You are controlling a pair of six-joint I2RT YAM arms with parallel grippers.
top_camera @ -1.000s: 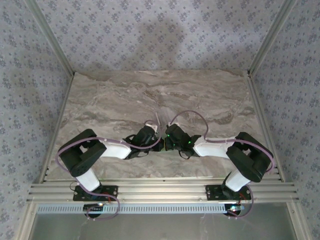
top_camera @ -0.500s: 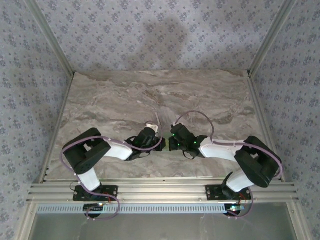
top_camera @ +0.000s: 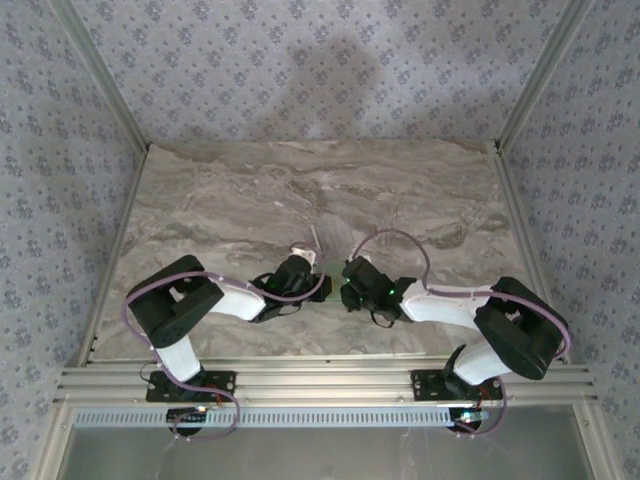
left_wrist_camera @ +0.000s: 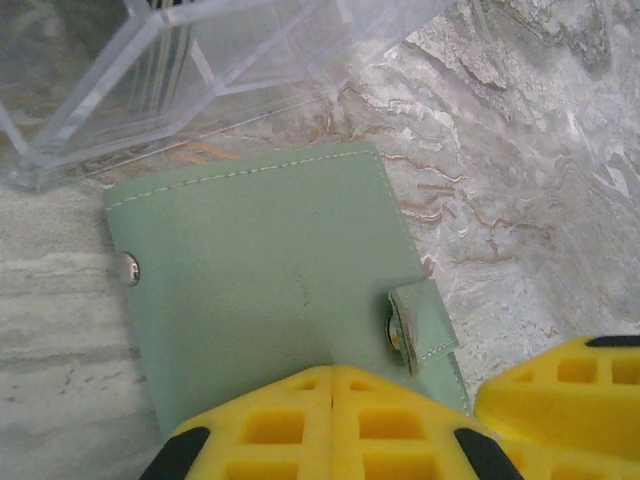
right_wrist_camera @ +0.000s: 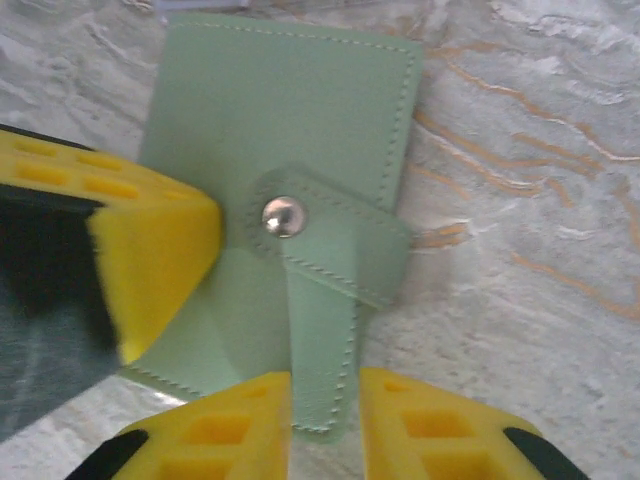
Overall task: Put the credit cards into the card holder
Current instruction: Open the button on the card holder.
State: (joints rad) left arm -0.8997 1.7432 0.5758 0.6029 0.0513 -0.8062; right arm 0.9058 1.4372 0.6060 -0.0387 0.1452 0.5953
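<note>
Lying flat on the marble-patterned table, the pale green card holder sits in the near half, about midway between the left and right edges, where the two arms meet. A clear plastic box stands just beyond the holder's far edge.

The left claw has its yellow fingers pressed together, with only a thin seam between them and nothing caught in it. Its tips come down on the near part of the holder's panel. In the right wrist view one of those fingers rests against the panel just beside the strap.

The holder's strap is folded across the panel with a round metal snap near its end. The panel's near corner shows in the gap of the right claw. That claw's fingers stand a little apart, one on each side of that corner. Whether they actually touch the corner cannot be told.

A second metal stud shows on the panel near its left edge in the left wrist view. It cannot be told whether the strap's snap is fastened.
</note>
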